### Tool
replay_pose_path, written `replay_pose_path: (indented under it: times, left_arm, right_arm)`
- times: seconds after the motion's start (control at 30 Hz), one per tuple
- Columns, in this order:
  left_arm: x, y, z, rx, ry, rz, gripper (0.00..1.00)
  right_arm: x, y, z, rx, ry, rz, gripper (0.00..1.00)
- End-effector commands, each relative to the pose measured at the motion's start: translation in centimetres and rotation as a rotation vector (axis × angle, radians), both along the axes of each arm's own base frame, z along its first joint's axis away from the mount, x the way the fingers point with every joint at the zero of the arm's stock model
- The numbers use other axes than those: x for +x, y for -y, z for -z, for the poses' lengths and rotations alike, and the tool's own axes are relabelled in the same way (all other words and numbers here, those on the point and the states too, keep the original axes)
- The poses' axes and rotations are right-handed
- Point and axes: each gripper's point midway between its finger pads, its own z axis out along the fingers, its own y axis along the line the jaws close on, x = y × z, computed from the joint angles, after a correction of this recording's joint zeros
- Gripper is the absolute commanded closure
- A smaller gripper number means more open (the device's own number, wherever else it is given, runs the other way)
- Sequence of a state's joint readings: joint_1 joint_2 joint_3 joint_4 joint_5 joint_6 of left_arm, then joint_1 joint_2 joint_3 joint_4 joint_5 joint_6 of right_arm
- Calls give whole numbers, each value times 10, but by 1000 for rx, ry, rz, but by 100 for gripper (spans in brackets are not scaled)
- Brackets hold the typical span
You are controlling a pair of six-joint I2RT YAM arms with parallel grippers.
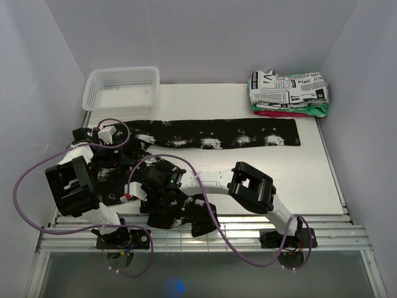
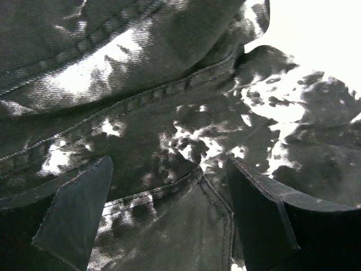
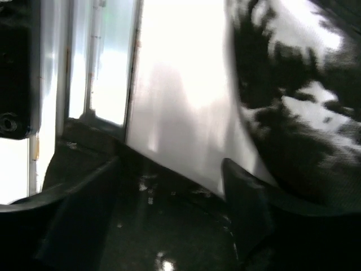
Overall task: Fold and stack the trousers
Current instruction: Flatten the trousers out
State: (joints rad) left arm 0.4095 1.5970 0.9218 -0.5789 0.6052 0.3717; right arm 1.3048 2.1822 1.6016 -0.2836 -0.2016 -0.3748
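Left gripper [image 2: 167,219]: spread, low over bunched waist seam. Right gripper [image 3: 169,217]: spread too, by near edge of table [image 1: 313,180]. Trousers [image 1: 217,133]: one leg flat across the table toward right, rest heaped near-left. Best to pinch both waist corners, lift evenly, avoid dragging the flat leg.

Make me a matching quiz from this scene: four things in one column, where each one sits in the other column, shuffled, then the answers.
Things:
1. trousers
2. basket
3. newspaper-print garment
4. green cloth

Places:
A. top of the stack, far right corner
B. far left corner
C. one leg stretched across the middle, the rest bunched near left
D. in the stack, beneath the printed piece

Pairs: 1-C, 2-B, 3-A, 4-D
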Motion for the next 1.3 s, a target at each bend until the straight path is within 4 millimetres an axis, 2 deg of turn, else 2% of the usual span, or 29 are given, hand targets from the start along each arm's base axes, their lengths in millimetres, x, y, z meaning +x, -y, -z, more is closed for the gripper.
replay_pose_path:
  times: [0.0,0.03,0.13,0.17,0.2,0.27,0.37,0.4,0.43,0.47,0.5,0.53,0.57,0.6,0.63,0.67,0.73,0.77,0.83,0.87,0.9,0.93,0.97,1.0,1.03,1.07,1.13,1.23,1.27]
  left_arm:
    - [5,-8,4,24,0,-18,8]
    - [4,-11,7,32,-13,-26,9]
    - [2,-18,17,57,-50,-45,12]
    - [2,-20,19,61,-56,-51,13]
    - [2,-22,23,66,-70,-57,14]
    - [3,-24,27,68,-88,-71,16]
    - [6,-30,34,88,-109,-87,17]
    - [7,-32,34,92,-109,-90,18]
    - [9,-33,34,97,-107,-90,18]
    - [10,-34,34,96,-103,-90,18]
    - [11,-34,33,96,-103,-91,18]
    - [14,-35,32,99,-98,-94,18]
    - [14,-36,32,99,-100,-97,18]
    - [14,-36,31,100,-100,-97,18]
    - [14,-36,32,101,-102,-96,18]
    - [14,-38,32,109,-106,-104,18]
    - [12,-39,34,116,-112,-108,18]
    - [11,-41,35,127,-117,-113,19]
    - [12,-43,36,135,-120,-119,19]
    - [12,-43,37,136,-124,-126,19]
    - [13,-45,38,142,-127,-129,19]
    - [15,-46,37,140,-125,-132,19]
    - [15,-46,38,139,-130,-138,19]
    - [17,-47,39,139,-133,-143,19]
    - [18,-48,39,138,-135,-144,19]
    - [19,-48,39,138,-138,-148,19]
    - [21,-52,40,152,-146,-159,20]
    - [23,-58,41,174,-154,-171,20]
    - [24,-60,41,180,-156,-176,19]
  right_arm:
    - [2,29,33,-85,42,3,27]
    - [2,34,34,-94,52,-1,31]
    - [5,51,38,-106,95,-17,62]
    - [7,53,36,-108,110,-15,85]
    - [8,54,31,-102,119,-15,92]
    - [12,54,22,-95,144,-28,92]
    - [21,53,-14,-41,185,-47,92]
    - [24,54,-38,-2,200,-48,92]
    - [26,57,-50,14,209,-51,92]
    - [34,68,-58,5,210,-51,92]
    - [39,75,-84,46,230,-41,92]
    - [45,83,-97,61,239,-31,92]
    - [62,99,-104,62,240,-3,92]
    - [68,116,-129,91,254,18,92]
    - [75,130,-139,98,260,35,92]
    - [96,157,-159,127,292,89,92]
    - [113,192,-169,135,304,143,92]
    - [134,220,-174,143,314,214,92]
    - [139,263,-183,166,388,241,92]
    - [150,296,-200,198,456,306,92]
    - [150,315,-188,175,471,314,92]
    - [152,331,-189,183,489,340,92]
    - [161,358,-191,187,506,405,92]
    - [159,374,-203,204,566,431,92]
    - [159,387,-195,182,594,432,92]
    - [160,410,-201,170,641,483,92]
    - [161,432,-192,118,695,490,92]
    - [170,477,-193,58,757,583,92]
    - [176,499,-192,25,773,620,92]
